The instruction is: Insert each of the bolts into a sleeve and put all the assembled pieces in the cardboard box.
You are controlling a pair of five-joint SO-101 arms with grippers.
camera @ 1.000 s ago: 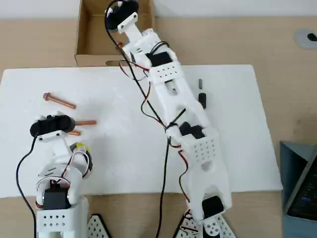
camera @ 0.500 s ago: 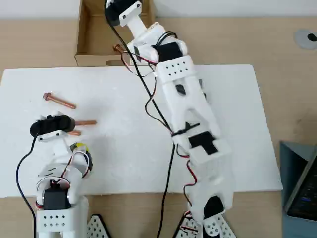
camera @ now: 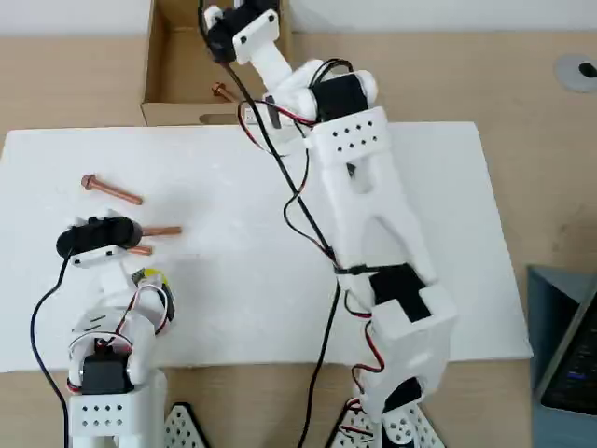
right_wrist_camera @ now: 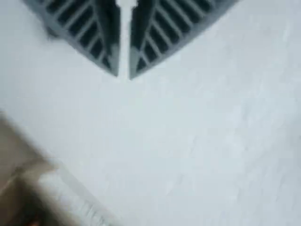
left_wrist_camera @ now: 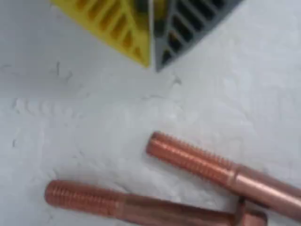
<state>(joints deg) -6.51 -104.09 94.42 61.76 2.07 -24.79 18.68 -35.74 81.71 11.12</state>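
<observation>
My left fingers (left_wrist_camera: 149,55), one yellow and one grey, are pressed together at the tips with nothing between them. They hang tips down over the white mat (left_wrist_camera: 70,117). Near the tips, but apart from them, two copper bolts lie side by side on the mat. The first bolt (left_wrist_camera: 197,162) has its threaded end closest to my fingers, and the second bolt (left_wrist_camera: 108,201) is a little farther off. Whether the two touch each other I cannot tell.

From above, my left arm (camera: 112,345) stands at the mat's near left corner. A third bolt (camera: 112,189) lies alone on the mat, farther out and well apart from the pair.

My right fingers (right_wrist_camera: 113,63), both grey, are drawn close with only a thin slit between the tips, and they hold nothing. Behind them is a pale surface, with a brown edge (right_wrist_camera: 23,183) beyond it.

In the high view my right arm (camera: 373,215) stretches slantwise across the mat, and its end sits over the right side of the cardboard box (camera: 160,84). The box stands open on the wooden worktop (camera: 522,84), right against the mat's far edge. Inside it a fourth bolt (camera: 222,91) lies on the floor near the front wall. Whether a sleeve sits on it I cannot tell.
</observation>
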